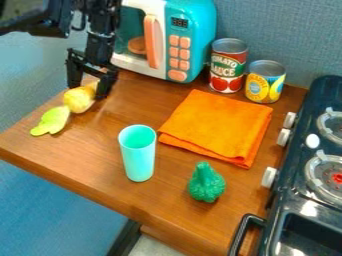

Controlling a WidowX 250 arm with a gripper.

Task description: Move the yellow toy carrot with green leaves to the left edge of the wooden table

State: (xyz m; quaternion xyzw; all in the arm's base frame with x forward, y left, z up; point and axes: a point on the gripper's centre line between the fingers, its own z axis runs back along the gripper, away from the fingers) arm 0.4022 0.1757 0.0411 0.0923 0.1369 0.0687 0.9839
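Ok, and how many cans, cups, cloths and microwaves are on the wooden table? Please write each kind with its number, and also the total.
Cans: 2
Cup: 1
Cloth: 1
Microwave: 1
Total: 5

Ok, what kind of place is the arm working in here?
Probably a toy kitchen set up on a wooden counter: there's a play-style microwave at the back, a stove unit with burners along the right edge, and two food cans beside the microwave.
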